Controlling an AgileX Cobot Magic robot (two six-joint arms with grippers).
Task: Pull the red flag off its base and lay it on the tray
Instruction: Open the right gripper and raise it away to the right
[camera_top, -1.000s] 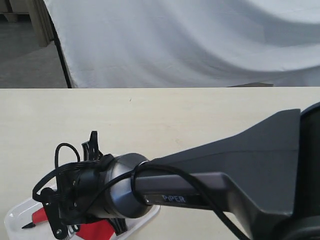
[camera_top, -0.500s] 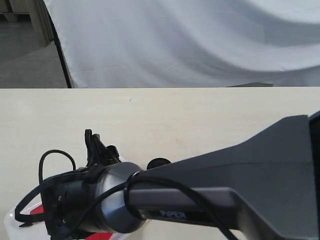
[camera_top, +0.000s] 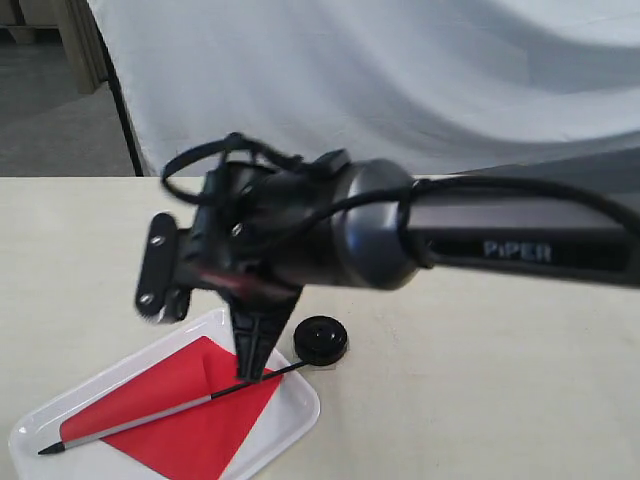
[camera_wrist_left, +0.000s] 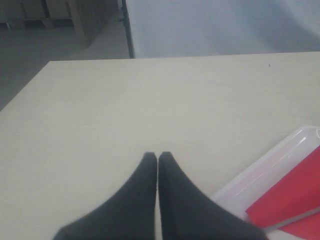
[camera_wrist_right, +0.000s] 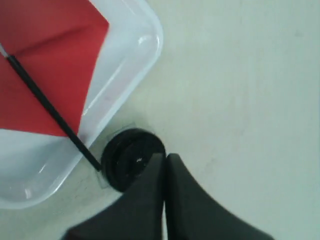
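The red flag (camera_top: 190, 402) lies flat on the white tray (camera_top: 38, 432) at the near left, its thin pole (camera_top: 150, 418) running diagonally. The pole's blunt end sticks out over the rim beside the black base (camera_top: 320, 340), which sits on the table just off the tray's corner. My right gripper (camera_top: 250, 374) hangs shut and empty just above that end of the pole. In the right wrist view the right gripper (camera_wrist_right: 165, 156) is over the base (camera_wrist_right: 125, 155), next to the tray (camera_wrist_right: 147, 47) and flag (camera_wrist_right: 45, 60). My left gripper (camera_wrist_left: 157, 156) is shut and empty over bare table beside the tray (camera_wrist_left: 272, 162).
A white cloth backdrop (camera_top: 400, 80) hangs behind the light wooden table (camera_top: 480, 300). The right arm's dark body (camera_top: 520, 245) stretches across the middle of the exterior view above the table.
The right arm has lifted up and back from low over the tray, uncovering the flag lying there and the base. The flag is no longer held.
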